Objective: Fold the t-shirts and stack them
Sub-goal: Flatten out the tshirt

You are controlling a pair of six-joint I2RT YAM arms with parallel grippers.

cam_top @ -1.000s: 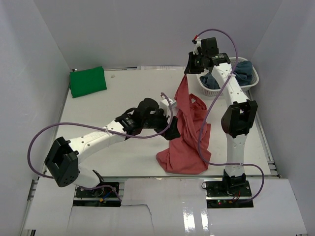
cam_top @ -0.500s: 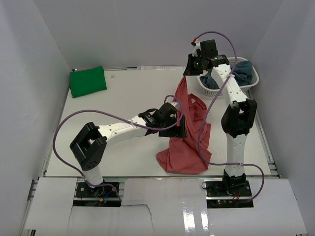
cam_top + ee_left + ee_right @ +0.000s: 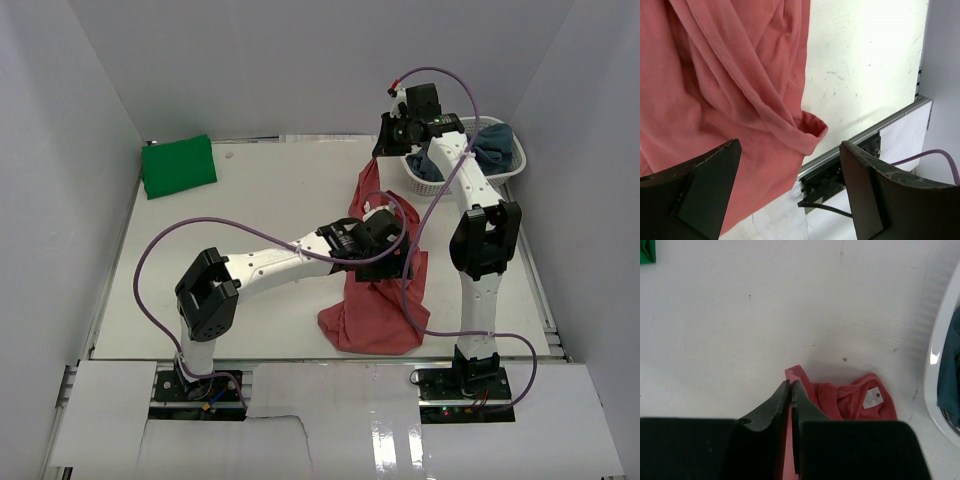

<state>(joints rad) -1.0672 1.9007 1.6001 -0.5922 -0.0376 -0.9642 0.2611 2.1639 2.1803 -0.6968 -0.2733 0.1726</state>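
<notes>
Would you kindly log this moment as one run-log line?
right gripper: shut on red shirt, corner held high | left gripper: open beside it | green shirt: folded, far left | blue shirts: in basket

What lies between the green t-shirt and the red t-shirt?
Only bare table between the green t-shirt and the red t-shirt, seen in top view.

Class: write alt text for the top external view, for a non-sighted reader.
The shut right gripper holds up a salmon-red t-shirt by one edge above the table, the open left gripper beside its middle. A folded green t-shirt lies far left; a white basket holding grey-blue shirts stands far right.
</notes>
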